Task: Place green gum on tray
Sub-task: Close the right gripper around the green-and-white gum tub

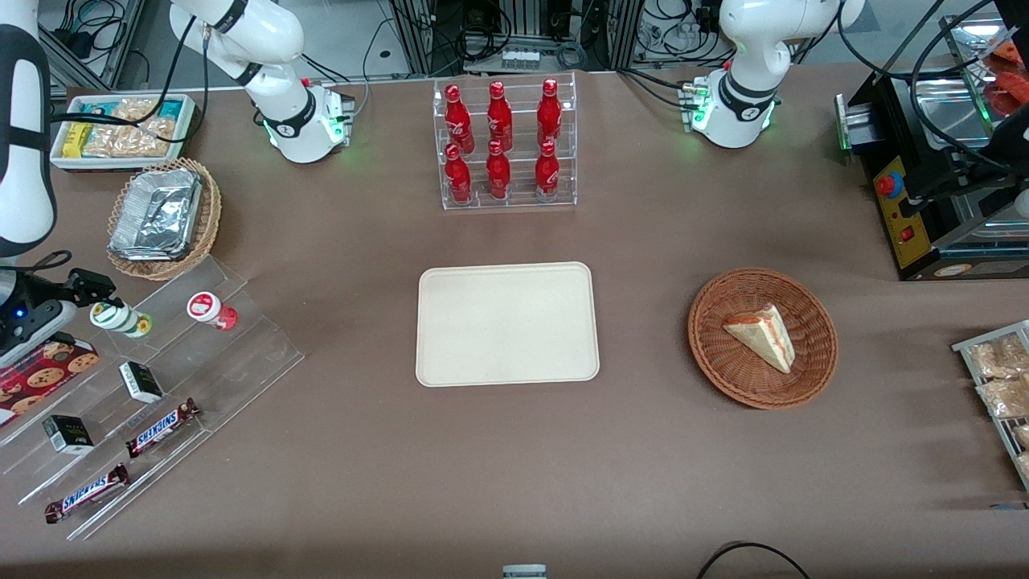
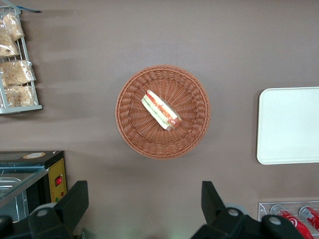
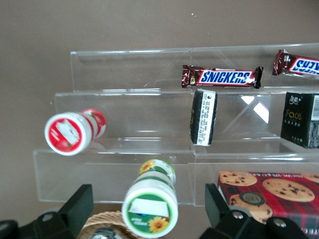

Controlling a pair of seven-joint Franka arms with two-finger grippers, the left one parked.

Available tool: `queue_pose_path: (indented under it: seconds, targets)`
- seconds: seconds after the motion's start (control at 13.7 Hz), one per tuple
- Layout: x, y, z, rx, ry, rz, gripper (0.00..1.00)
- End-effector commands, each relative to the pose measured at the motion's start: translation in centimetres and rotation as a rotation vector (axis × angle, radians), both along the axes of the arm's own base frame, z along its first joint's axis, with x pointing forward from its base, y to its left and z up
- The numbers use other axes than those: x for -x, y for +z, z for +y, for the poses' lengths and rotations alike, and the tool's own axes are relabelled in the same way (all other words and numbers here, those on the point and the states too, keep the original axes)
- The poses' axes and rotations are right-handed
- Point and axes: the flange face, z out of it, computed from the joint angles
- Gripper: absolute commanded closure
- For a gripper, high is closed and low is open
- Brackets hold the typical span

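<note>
Pincer (image 1: 90, 291): black, two-fingered, at left edge of front frame, level with topmost acrylic step; fingers spread wide, one each side of green gum, not touching it in wrist view; nothing held.

Green gum (image 1: 120, 317): small white cylindrical bottle, green-rimmed white lid, yellow-orange flower mark on label; lying tilted on upper step of clear stepped acrylic rack (image 1: 161, 378), lid toward the pincer; seen lid-on in wrist view (image 3: 151, 201), between the two finger tips.

Red-lidded bottle (image 1: 212, 310): similar small white bottle, red lid and base; same rack, beside green gum, slightly apart, also on its side.

Tray (image 1: 507, 323): large flat cream-beige rectangle, rounded corners, low rim; centre of front frame on brown surface (image 1: 514, 466); nothing on it; well apart from rack.

Rack contents, lower steps: two small black boxes (image 1: 141, 381), two Snickers bars (image 1: 162, 427); red cookie box (image 1: 44, 372) at lower left, near pincer.

Foil-lined wicker basket (image 1: 165, 217): upper left of front frame, above rack.

Round brown wicker basket (image 1: 762, 338): right of centre in front frame, toward parked arm's end; wedge sandwich (image 1: 764, 335) inside.

Red cola bottles (image 1: 500, 141): six, in clear tiered stand, top centre, farther from front camera than tray.
</note>
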Motion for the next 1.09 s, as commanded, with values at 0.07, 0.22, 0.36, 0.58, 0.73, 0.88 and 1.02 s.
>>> queue_pose_path:
  seconds: [0.07, 0.22, 0.36, 0.58, 0.73, 0.88, 1.02]
  targets:
    - [1.6, -1.7, -0.8, 0.010, 0.053, -0.019, 0.00]
    - [2.1, -2.1, -0.8, 0.010, 0.050, -0.019, 0.00]
    - [3.0, -3.1, -1.5, 0.010, 0.033, -0.017, 0.00]
    - [4.3, -4.0, -1.4, 0.019, 0.029, -0.038, 0.00]
    - [4.3, -4.1, -1.3, 0.019, 0.035, -0.036, 0.11]
    - [4.3, -4.1, -1.3, 0.018, 0.030, -0.034, 0.99]
    - [4.2, -3.9, -1.1, 0.018, 0.023, -0.033, 1.00]
